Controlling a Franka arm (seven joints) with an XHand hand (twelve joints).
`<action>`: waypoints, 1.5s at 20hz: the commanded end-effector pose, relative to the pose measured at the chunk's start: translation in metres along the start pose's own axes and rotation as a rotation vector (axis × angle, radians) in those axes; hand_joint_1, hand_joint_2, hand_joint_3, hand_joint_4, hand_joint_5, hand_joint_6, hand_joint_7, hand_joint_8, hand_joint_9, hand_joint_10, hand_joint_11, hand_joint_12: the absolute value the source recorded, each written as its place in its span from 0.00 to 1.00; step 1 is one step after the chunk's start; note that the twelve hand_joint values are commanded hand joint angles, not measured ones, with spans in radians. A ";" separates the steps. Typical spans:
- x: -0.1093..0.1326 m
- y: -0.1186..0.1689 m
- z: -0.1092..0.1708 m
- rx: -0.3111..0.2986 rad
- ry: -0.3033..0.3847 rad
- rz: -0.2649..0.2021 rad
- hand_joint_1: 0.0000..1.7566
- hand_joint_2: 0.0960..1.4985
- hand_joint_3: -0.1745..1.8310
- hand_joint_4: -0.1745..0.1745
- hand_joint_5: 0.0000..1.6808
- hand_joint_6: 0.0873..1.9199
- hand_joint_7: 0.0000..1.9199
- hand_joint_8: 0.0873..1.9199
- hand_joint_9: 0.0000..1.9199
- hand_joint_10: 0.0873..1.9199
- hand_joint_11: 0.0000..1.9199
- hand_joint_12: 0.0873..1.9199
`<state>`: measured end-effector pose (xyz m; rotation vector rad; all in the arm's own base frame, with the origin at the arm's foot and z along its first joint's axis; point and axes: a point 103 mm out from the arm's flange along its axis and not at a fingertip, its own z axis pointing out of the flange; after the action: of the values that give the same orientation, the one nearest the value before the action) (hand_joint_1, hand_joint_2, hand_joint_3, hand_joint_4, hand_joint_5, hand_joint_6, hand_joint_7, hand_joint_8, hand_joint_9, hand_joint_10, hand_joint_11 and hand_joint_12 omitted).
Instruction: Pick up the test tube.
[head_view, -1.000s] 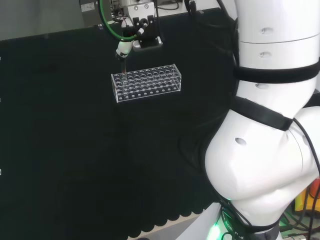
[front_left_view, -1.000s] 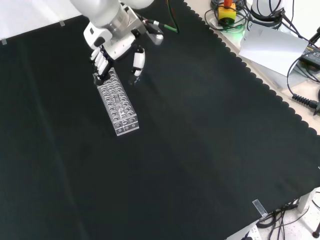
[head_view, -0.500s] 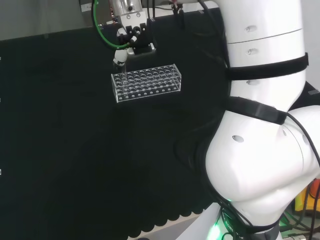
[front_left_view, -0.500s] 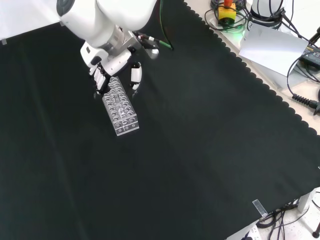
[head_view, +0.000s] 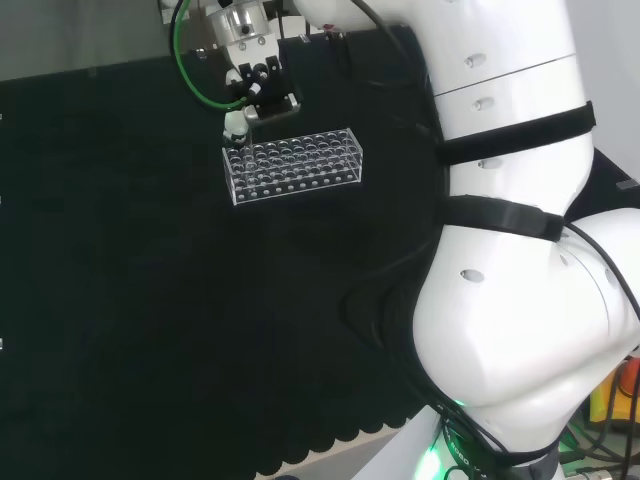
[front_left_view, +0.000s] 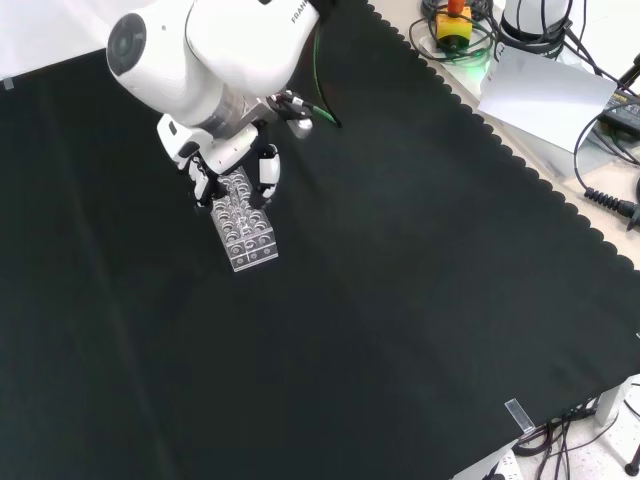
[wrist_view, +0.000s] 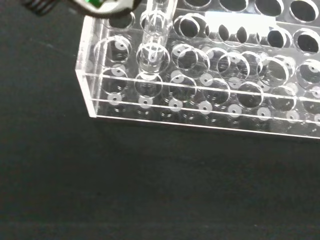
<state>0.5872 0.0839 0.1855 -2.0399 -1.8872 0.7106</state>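
Observation:
A clear plastic rack (head_view: 292, 166) with many round holes stands on the black cloth. In the front view the rack (front_left_view: 243, 222) runs lengthwise away from the camera. The black and white hand (front_left_view: 225, 160) hangs over its far end, with fingers (front_left_view: 200, 182) on one side and the thumb (front_left_view: 268, 170) on the other, held apart. From the head view the hand (head_view: 250, 85) sits above the rack's left end. A clear test tube (wrist_view: 154, 35) stands upright in a hole near the rack's corner (wrist_view: 95, 107) in the wrist view. I see no finger touching it.
The arm's big white links (head_view: 520, 300) take up the right of the head view, and one link (front_left_view: 200, 60) stands over the hand in the front view. Beyond the cloth's scalloped edge (front_left_view: 520, 170) lie cables and boxes (front_left_view: 560, 80). Open cloth surrounds the rack.
The hand has shifted a little and come down lower over the rack's far end. Fingers and thumb now straddle the rack. The rack has stayed in place.

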 end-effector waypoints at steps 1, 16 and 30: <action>0.002 0.002 0.006 0.004 -0.035 0.022 0.50 0.44 0.38 0.21 0.36 0.24 0.49 0.41 0.40 0.35 0.20 0.73; 0.002 0.004 0.004 -0.064 0.135 0.014 0.58 0.39 0.44 0.01 0.55 0.28 0.73 0.31 0.62 0.27 0.33 0.67; 0.009 0.002 0.004 -0.054 0.170 -0.025 0.60 0.37 0.45 0.04 0.54 0.29 0.70 0.33 0.62 0.29 0.35 0.66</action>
<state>0.5881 0.0913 0.1818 -2.0375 -1.8380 0.4688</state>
